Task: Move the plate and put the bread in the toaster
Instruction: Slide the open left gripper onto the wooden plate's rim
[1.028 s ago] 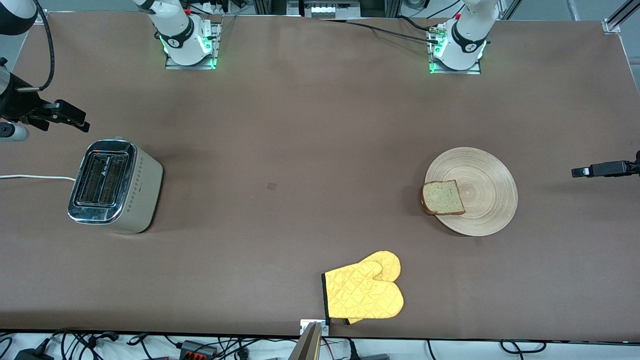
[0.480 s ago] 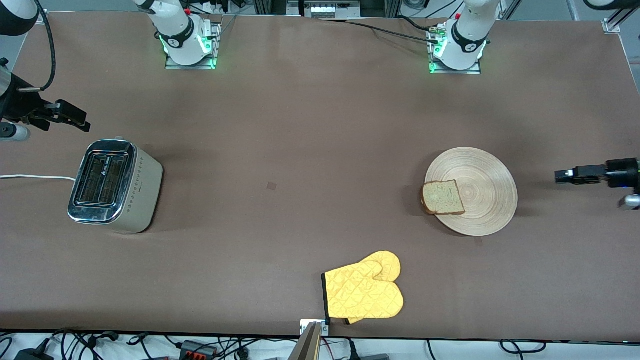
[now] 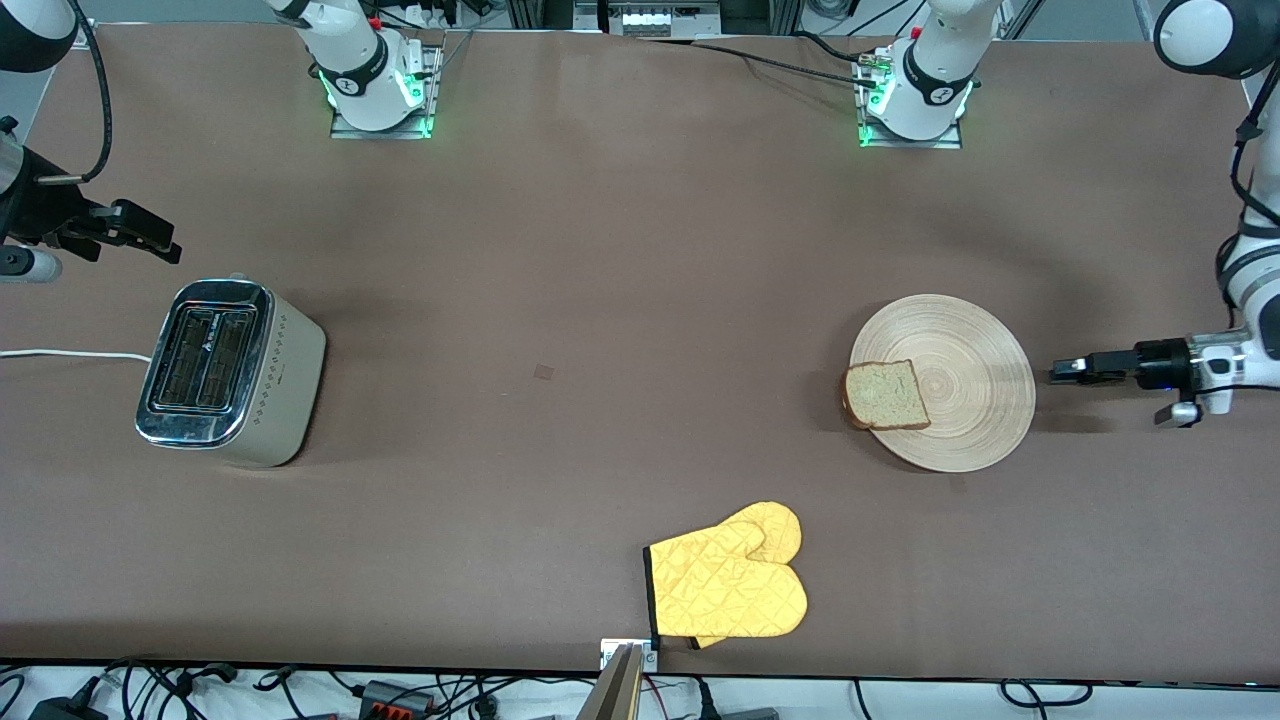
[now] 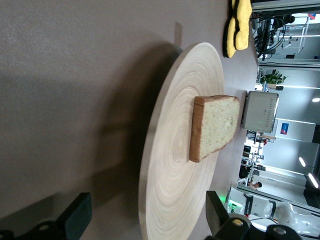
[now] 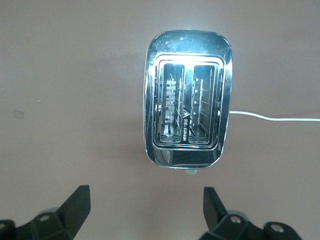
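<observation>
The pale wooden plate [image 3: 975,370] lies on the table toward the left arm's end. The bread [image 3: 885,395] lies flat on it, overhanging the rim on the side toward the toaster. My left gripper [image 3: 1058,370] is open and empty, low and level, just short of the plate's rim at the left arm's end. In the left wrist view the plate [image 4: 170,170] and the bread [image 4: 215,125] lie ahead of the open left gripper [image 4: 147,220]. The toaster [image 3: 225,370] stands toward the right arm's end, slots empty. My right gripper [image 3: 160,243] is open and empty, waiting in the air beside the toaster [image 5: 187,120].
A yellow oven mitt [image 3: 730,585] lies near the table's edge closest to the front camera. The toaster's white cord [image 3: 60,354] runs off the right arm's end of the table. The arm bases [image 3: 375,85] stand along the edge farthest from the camera.
My left gripper has moved in from the left arm's end of the table toward the plate's rim. The right arm, plate, bread and toaster have not moved.
</observation>
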`<action>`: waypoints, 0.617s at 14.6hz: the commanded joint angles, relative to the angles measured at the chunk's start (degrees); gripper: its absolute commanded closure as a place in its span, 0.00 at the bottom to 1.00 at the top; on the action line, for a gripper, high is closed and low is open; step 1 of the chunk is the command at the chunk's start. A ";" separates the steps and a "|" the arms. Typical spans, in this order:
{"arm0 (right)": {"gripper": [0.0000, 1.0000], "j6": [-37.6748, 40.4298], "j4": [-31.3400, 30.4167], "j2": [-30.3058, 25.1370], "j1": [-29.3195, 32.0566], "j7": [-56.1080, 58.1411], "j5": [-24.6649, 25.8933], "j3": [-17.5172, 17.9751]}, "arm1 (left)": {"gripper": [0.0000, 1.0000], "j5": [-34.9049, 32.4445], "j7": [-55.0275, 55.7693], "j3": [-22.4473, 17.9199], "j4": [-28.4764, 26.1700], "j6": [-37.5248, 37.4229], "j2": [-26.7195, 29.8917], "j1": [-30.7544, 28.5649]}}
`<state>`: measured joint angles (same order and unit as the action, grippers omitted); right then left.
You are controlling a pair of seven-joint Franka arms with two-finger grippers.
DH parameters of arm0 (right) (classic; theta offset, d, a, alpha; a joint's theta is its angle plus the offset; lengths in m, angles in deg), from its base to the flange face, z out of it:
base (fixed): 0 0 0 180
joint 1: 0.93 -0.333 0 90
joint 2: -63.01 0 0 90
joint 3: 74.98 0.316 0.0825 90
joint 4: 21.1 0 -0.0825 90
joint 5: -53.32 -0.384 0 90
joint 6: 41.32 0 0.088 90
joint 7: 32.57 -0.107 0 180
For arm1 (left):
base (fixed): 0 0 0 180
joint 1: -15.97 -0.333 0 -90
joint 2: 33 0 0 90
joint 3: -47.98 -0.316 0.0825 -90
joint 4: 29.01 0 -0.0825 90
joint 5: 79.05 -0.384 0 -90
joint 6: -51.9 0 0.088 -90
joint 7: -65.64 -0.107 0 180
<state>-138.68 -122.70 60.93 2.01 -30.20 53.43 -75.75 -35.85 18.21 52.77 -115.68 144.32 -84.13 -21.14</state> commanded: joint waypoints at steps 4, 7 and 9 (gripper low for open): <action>0.00 0.33 -0.09 0.15 0.04 0.36 -0.02 0.06 | 0.12 3.21 -3.60 0.39 -5.44 5.58 1.30 2.13; 0.00 0.77 -0.09 -0.11 0.13 -0.26 0.33 0.06 | 0.44 3.30 -8.63 1.45 -5.62 5.58 1.21 3.09; 0.00 0.95 -0.01 -0.11 0.04 -0.26 0.33 0.06 | 0.72 2.95 -8.81 1.36 -5.53 5.49 1.30 3.63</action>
<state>-138.54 -122.70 61.39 2.02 -30.21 53.43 -75.75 -33.97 11.81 54.17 -119.96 148.92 -83.78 -17.89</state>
